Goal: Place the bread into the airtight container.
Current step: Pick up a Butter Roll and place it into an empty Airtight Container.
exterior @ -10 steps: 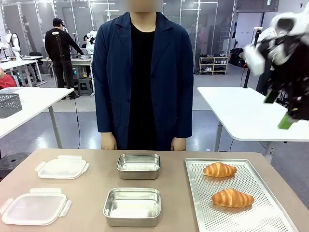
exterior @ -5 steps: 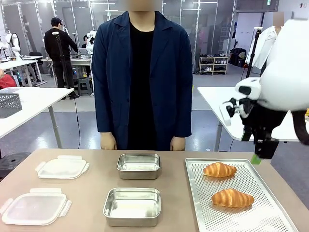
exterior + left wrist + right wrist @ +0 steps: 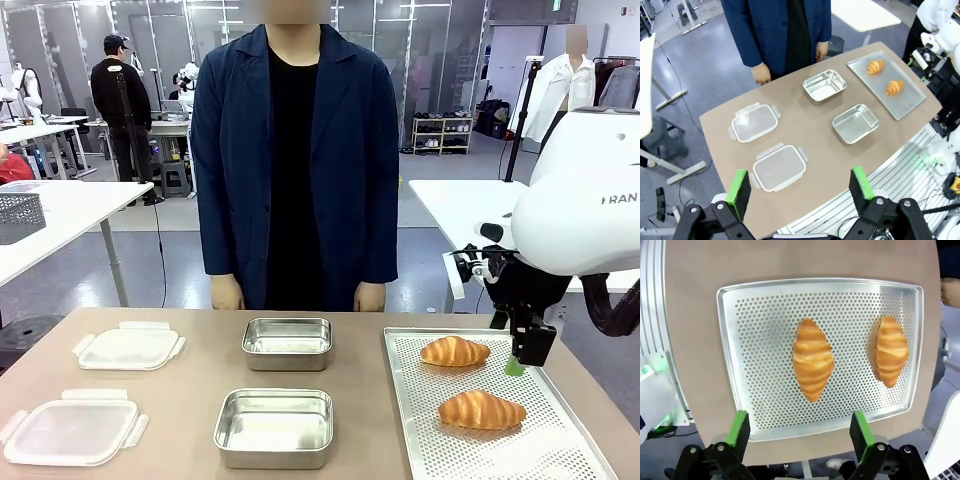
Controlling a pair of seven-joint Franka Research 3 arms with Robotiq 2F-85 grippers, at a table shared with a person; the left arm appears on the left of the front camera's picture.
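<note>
Two croissant-shaped pieces of bread lie on a perforated metal tray (image 3: 440, 450): the far bread (image 3: 455, 351) (image 3: 891, 350) and the near bread (image 3: 481, 410) (image 3: 812, 359). Two open steel airtight containers stand mid-table, a far one (image 3: 287, 343) (image 3: 824, 85) and a near one (image 3: 274, 428) (image 3: 855, 123). My right gripper (image 3: 520, 360) (image 3: 798, 429) hangs open above the tray's right side, holding nothing and touching no bread. High above the table's near-left corner, my left gripper (image 3: 799, 186) is open with nothing in it.
Two clear clip lids lie on the left of the table, one far (image 3: 129, 347) and one near (image 3: 70, 431). A person in a dark blue coat (image 3: 295, 160) stands at the far edge, hands down by the table's rim.
My right arm has swung down from the upper right and now hangs low over the tray's right side. Its jaws stayed open. Bread, containers and lids have not moved.
</note>
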